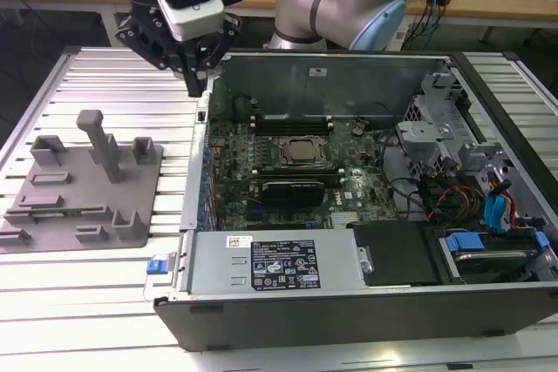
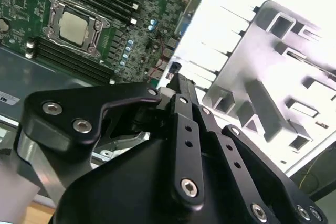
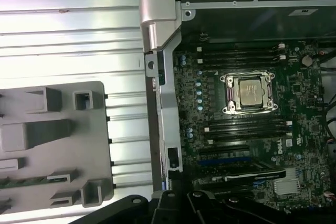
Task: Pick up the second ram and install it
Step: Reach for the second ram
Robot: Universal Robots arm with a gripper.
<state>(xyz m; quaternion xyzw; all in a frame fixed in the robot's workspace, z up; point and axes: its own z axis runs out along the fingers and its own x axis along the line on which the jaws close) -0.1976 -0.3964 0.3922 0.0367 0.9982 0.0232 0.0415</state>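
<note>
In the exterior view, the black robot gripper [image 1: 199,83] is hanging over the ribbed metal worktop [image 1: 52,302] near its edge farthest from that camera. It is just beside the open grey computer case [image 1: 323,63]. In the second wrist view, the gripper's fingers [image 2: 178,103] are sitting together, clasping nothing. In the first wrist view, the long thin green ram stick [image 3: 31,182] is lying in a slot of the grey plastic fixture plate [image 3: 52,145].

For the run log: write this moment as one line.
gripper shut, empty | above case wall, between fixture and motherboard | second ram in fixture slot
</note>
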